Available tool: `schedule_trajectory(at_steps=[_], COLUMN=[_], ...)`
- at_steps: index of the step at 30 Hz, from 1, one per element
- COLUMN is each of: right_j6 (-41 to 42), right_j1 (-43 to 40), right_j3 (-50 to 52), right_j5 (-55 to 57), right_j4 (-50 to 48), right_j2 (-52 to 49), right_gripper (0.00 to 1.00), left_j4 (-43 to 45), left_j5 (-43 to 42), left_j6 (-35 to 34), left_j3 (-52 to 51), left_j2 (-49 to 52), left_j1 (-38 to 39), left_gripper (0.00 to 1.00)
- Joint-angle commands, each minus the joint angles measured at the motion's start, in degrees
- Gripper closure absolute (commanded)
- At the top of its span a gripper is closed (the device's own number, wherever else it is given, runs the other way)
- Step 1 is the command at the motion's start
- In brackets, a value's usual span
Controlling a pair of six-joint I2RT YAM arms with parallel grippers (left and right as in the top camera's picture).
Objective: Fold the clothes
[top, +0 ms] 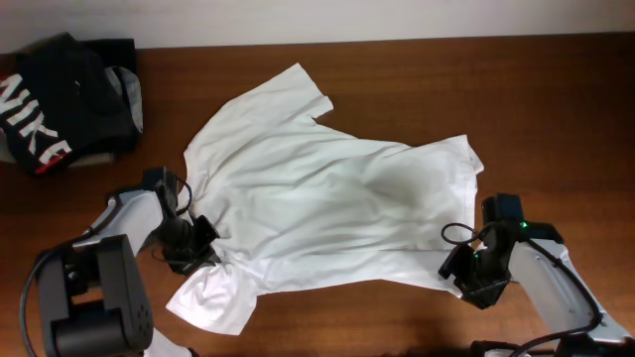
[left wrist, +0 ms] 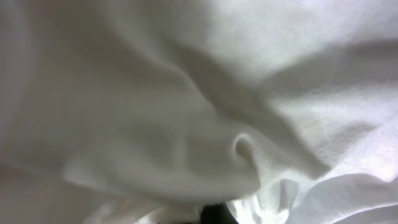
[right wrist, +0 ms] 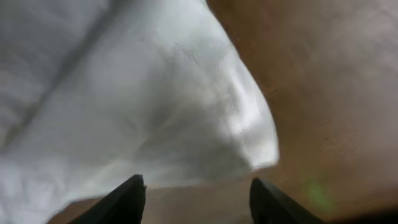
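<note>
The white T-shirt lies spread and wrinkled at the middle of the table. At its 8 o'clock edge the left gripper is pinched together on the cloth (its own camera sees only bunched fabric). At 4 o'clock the right gripper stands spread, the hem corner just ahead of its fingers. A black NIKE garment sits at 10 o'clock.
</note>
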State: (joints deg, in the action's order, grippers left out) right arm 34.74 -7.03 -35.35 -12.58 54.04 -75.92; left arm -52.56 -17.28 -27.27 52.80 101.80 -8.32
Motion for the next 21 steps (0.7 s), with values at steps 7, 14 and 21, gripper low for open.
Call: schedule_trajectory(at_steps=[7, 14, 21], right_j6=[4.83, 6.25, 6.23], right_j1=[0.22, 0.22, 0.22], right_j3=[3.69, 1.97, -6.95], right_j5=[-1.99, 0.15, 7.26], right_j4=[-2.86, -3.06, 5.81], right_j2=[0.00, 0.09, 5.07], right_gripper=[0.85, 0.96, 0.96], left_j4=[3.69, -0.94, -2.97], left_j5=[4.35, 4.39, 6.58], left_j6=[0.74, 0.79, 0.72], left_j3=[-0.81, 0.04, 0.04], left_j2=[2.64, -7.98, -29.59], left_j1=[0.26, 0.26, 0.26], left_gripper=[0.99, 0.99, 0.99])
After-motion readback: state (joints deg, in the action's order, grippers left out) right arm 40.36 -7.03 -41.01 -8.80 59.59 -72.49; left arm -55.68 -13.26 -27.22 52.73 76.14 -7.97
